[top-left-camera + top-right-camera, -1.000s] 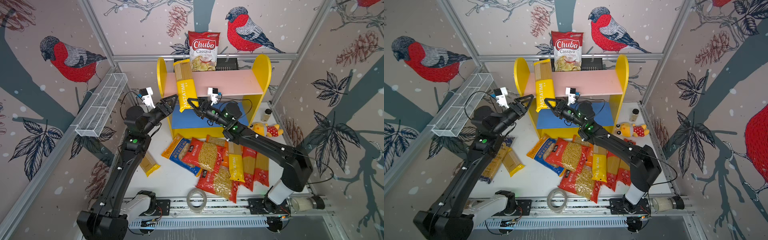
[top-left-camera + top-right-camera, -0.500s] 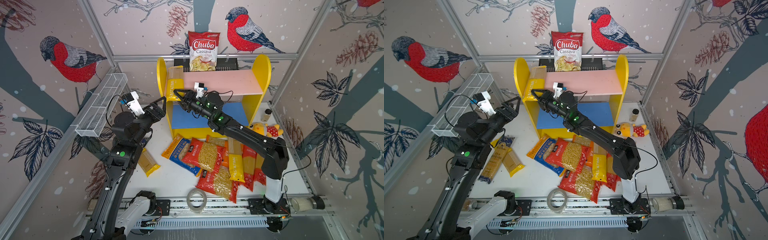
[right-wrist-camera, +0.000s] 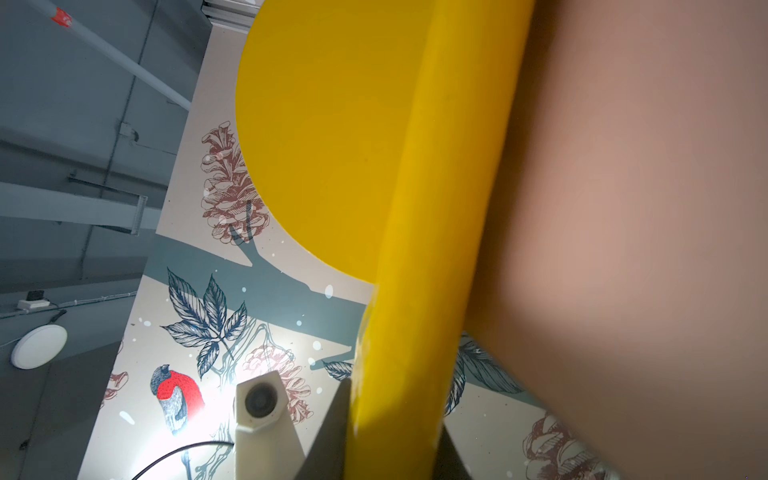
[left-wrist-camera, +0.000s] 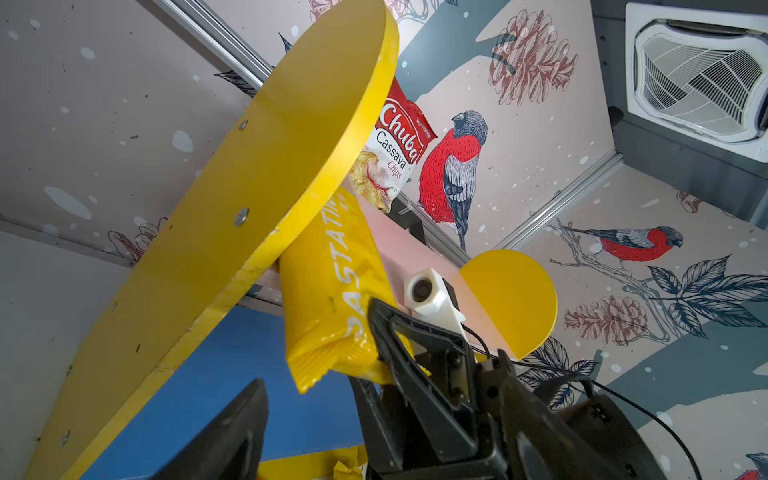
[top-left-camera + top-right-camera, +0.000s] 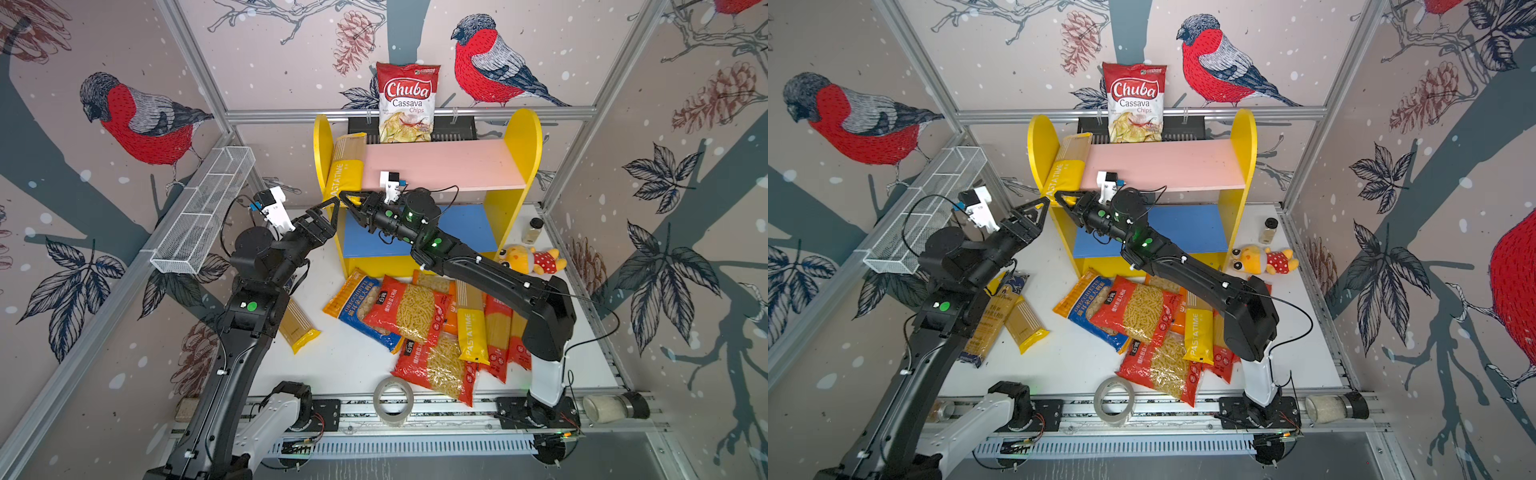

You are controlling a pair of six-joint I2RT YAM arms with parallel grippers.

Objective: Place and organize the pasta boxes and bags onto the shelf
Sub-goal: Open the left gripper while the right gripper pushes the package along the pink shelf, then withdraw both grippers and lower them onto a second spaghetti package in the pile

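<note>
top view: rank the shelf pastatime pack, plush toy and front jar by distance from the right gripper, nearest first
1. PASTATIME pack, left end of the shelf, in the right gripper.
2. Plush toy, right of shelf.
3. Front jar, front right corner.

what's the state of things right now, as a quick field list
left gripper: open, empty, beside the shelf, at its left panel
right gripper: shut on the near end of the PASTATIME pack
PASTATIME pack: on the pink upper board, left end, overhanging the front edge
blue lower board: nothing seen on it
pasta pile: loose on the table in front of the shelf
</note>
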